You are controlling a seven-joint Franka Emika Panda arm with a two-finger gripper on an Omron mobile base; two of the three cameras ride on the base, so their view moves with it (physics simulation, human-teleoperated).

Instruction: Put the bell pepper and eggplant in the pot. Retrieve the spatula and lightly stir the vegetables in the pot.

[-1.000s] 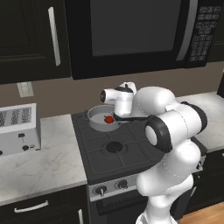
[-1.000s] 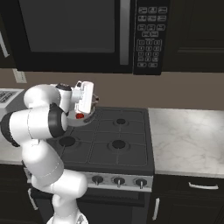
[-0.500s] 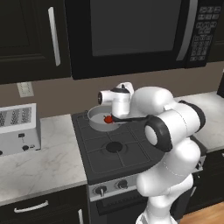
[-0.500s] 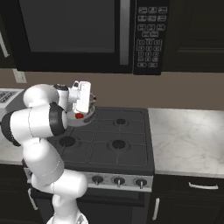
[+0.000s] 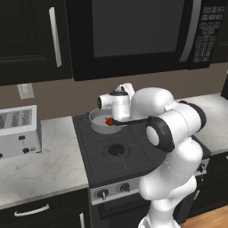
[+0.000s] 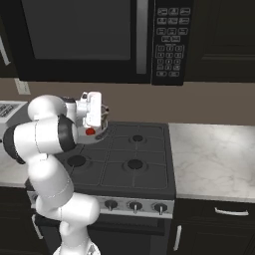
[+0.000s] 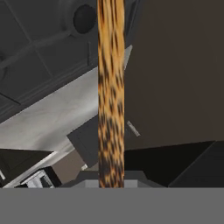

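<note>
Stirring stage | end effector pinching spatula over pot | bell pepper inside | we should sweep slowly, staying off the rim

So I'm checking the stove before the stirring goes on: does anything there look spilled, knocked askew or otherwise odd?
Nothing stands out. The pot sits level on the stove's back left burner with the bell pepper inside, and nothing is spilled on the stovetop around it. The gripper, shut on the spatula, is over the pot.
</note>
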